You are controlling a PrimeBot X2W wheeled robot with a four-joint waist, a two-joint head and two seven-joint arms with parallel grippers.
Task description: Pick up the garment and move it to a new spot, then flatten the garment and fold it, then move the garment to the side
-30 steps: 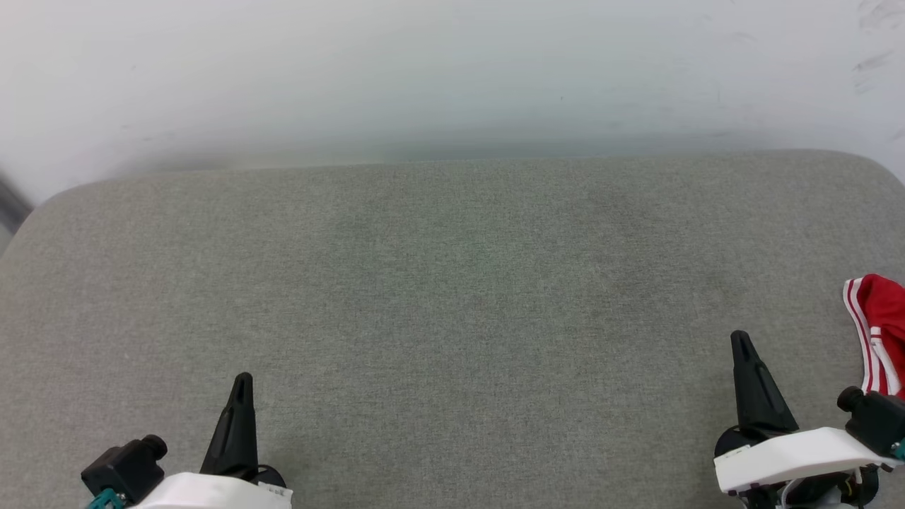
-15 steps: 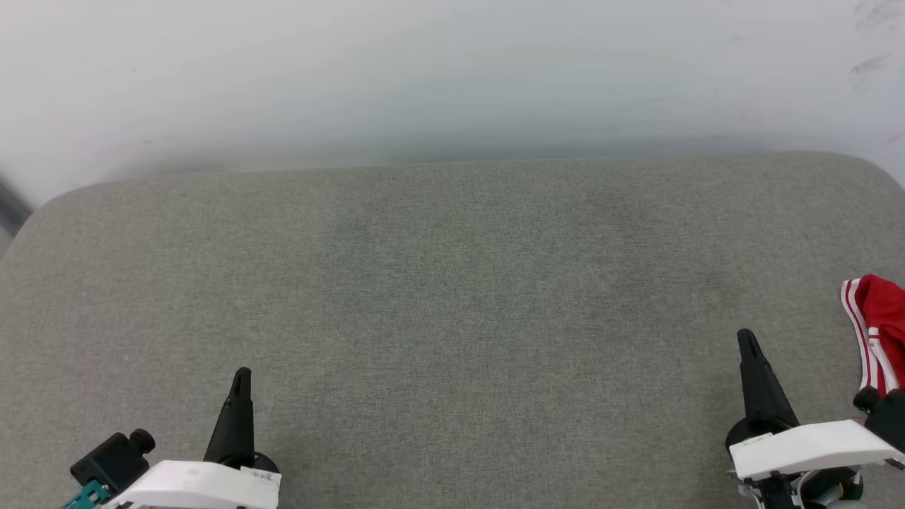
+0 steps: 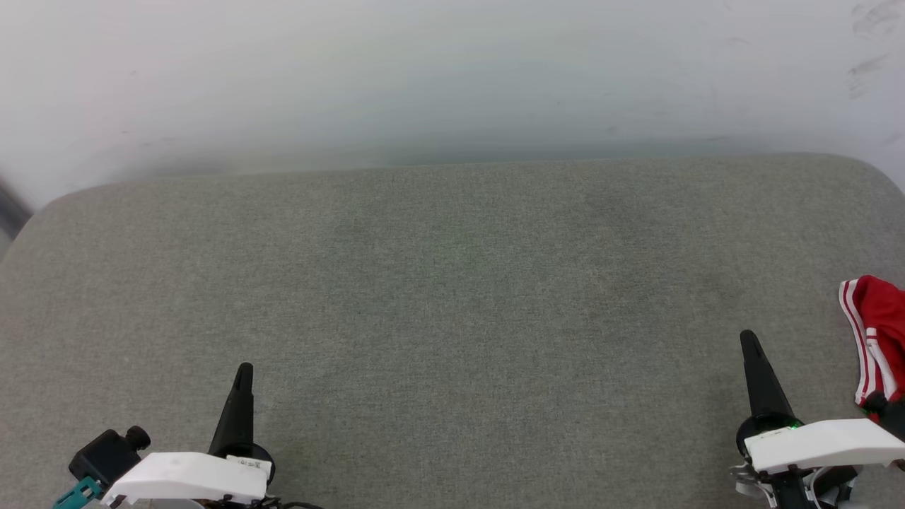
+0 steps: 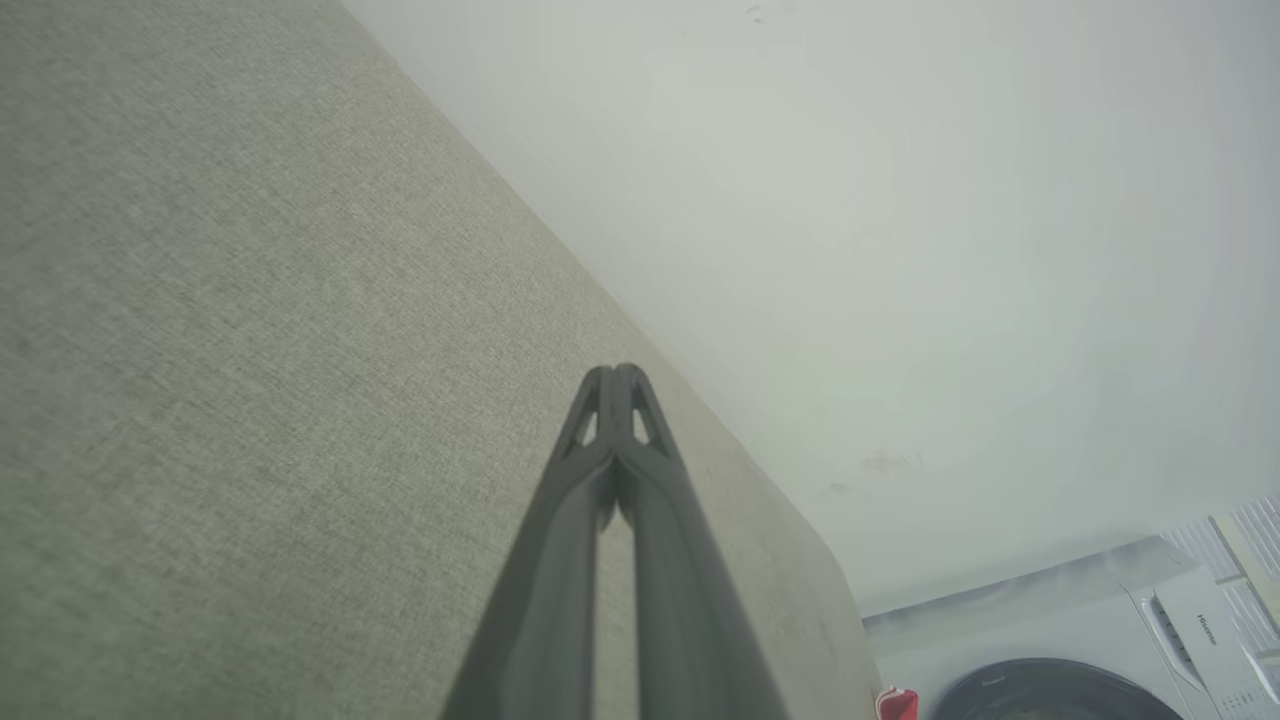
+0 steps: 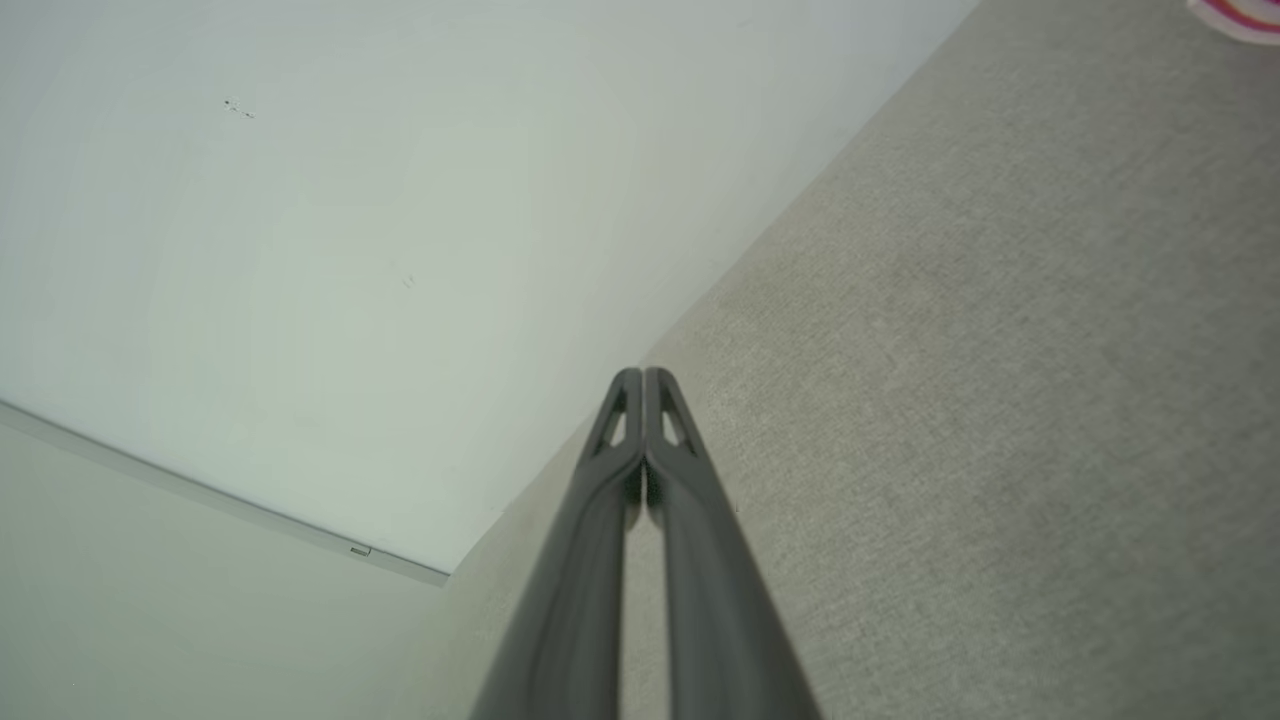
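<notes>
Here, the garment [image 3: 875, 332] lies bunched at the far right edge of the grey fabric-covered desk [image 3: 452, 297], its red cloth and red-white striped trim partly out of the head view; the right gripper [image 3: 749, 344] sits near it without touching, fingers pressed together on nothing; the left gripper [image 3: 244, 373] is well apart at the lower left, fingers likewise together and empty; a pale wall [image 3: 452, 71] stands behind the desk.

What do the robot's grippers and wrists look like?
The left gripper and right gripper have long black tapering fingers with triangular cut-outs near the tips, and white wrist covers. A teal part shows beside the left, a green light on the right.
</notes>
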